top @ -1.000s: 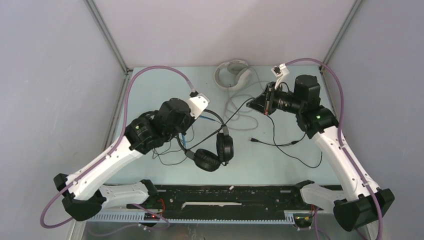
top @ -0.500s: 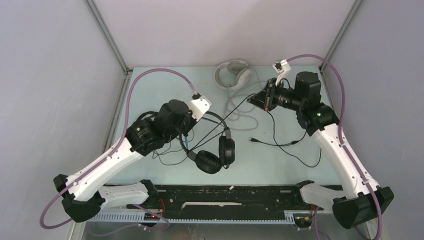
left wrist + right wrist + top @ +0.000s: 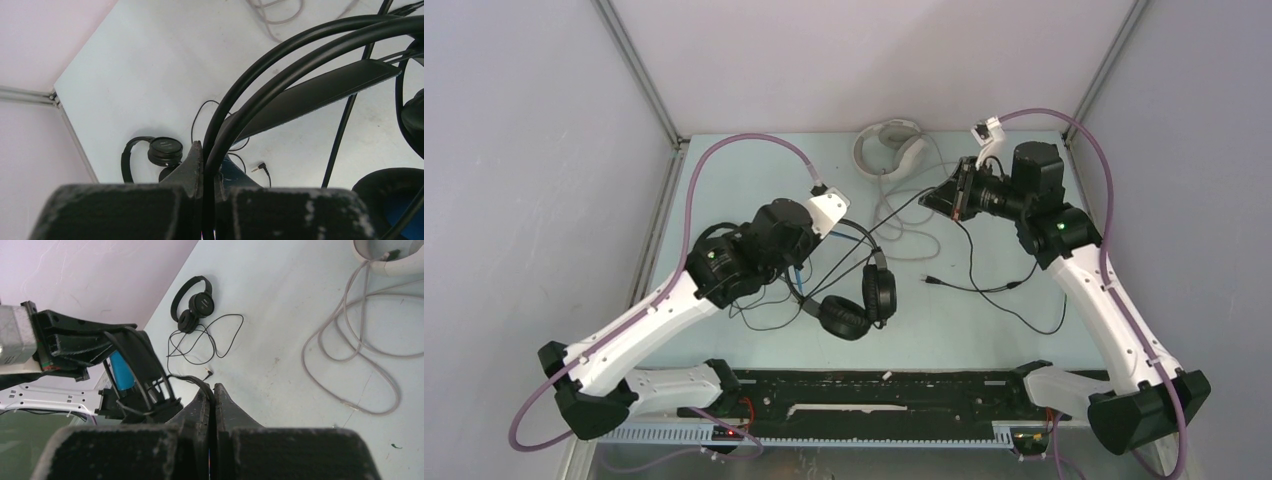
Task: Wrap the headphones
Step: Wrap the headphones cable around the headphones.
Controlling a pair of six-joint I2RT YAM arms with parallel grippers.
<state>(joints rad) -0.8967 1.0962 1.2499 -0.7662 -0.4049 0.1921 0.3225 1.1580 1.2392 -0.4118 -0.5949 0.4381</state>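
Nearest the bases, the bulky black headphones [image 3: 845, 318], blue-lined headband pinched in the clenched left gripper [image 3: 206, 152]; cannot tell whether the ear cups touch the table [image 3: 984, 335]. Right of those headphones, bare tabletop out to the side wall, crossed by a slack black lead ending in a loose plug [image 3: 929, 280]. Just left of them, the small thin black headphones [image 3: 199, 302], lying flat near the table's left edge, own thin cord and plug [image 3: 209, 373] trailing beside; hidden under the left arm from above. Faint marking on one ear cup, too small to read. Beyond and right of the bulky pair, the right gripper [image 3: 213, 390], jaws clamped on their black cord [image 3: 345, 125], drawn taut between. Farthest from the bulky pair, a loose grey cord [image 3: 304, 356], then the white-grey headphones [image 3: 911, 153] at the rear edge, cut off in the right wrist view.
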